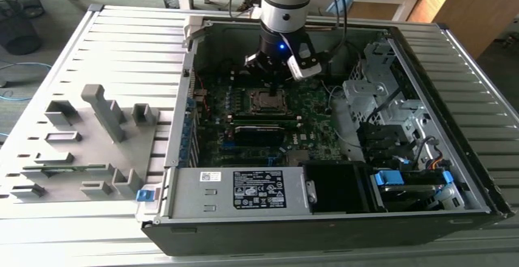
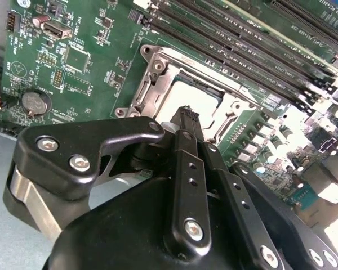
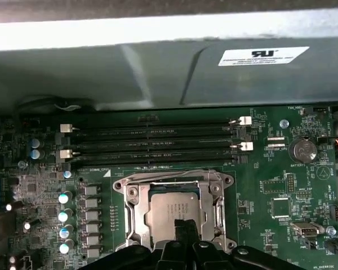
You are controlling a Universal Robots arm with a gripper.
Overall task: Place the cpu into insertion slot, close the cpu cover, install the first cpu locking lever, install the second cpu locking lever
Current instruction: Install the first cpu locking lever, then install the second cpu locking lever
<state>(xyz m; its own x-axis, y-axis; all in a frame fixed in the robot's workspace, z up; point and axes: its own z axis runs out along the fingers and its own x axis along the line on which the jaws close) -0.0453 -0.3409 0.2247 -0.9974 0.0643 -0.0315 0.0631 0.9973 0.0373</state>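
The cpu (image 3: 174, 211) lies in its socket under the closed cpu cover (image 3: 136, 212). The gripper (image 2: 186, 112) hangs directly above it, jaws pressed together, holding nothing.

A grey slatted table (image 1: 121, 42) is seen. On it an open computer case (image 1: 324, 218) is laid, and beside it, toward the exterior view's left, a grey fixture tray (image 1: 73, 151).

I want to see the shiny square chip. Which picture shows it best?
The first wrist view: the cpu faces the camera inside its cpu cover. The second wrist view shows it tilted, partly behind the pincer. The exterior view shows it tiny below the arm.
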